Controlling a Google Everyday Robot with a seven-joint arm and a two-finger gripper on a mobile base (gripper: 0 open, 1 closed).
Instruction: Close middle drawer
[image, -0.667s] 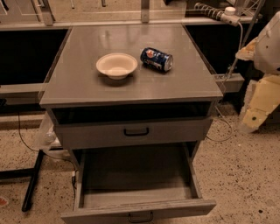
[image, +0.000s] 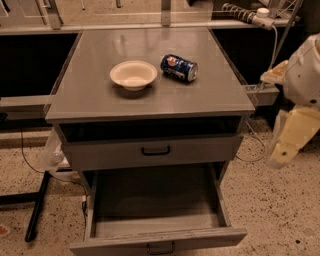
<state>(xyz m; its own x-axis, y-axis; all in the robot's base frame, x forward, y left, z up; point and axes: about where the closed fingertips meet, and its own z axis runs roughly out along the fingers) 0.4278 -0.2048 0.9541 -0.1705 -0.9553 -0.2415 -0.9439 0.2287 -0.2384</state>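
The middle drawer (image: 157, 239) is pulled far out at the bottom of the view, showing its long empty grey box. Its low front panel carries a small black handle (image: 160, 247). Above it, the taller-fronted top drawer (image: 200, 150) with a bigger black handle stands slightly out. The lowest drawer is hidden. My gripper (image: 280, 152) hangs on the pale arm to the right of the cabinet, apart from it, higher than the top drawer.
On the cabinet top (image: 90, 95) stand a cream bowl (image: 133, 75) and a blue can (image: 179, 67) lying on its side. A black stand leg (image: 37, 207) is on the floor at the left. Cables and a shelf (image: 260, 92) are at the right.
The arm with my gripper has come down a little at the right. The drawers, bowl and can have not moved.
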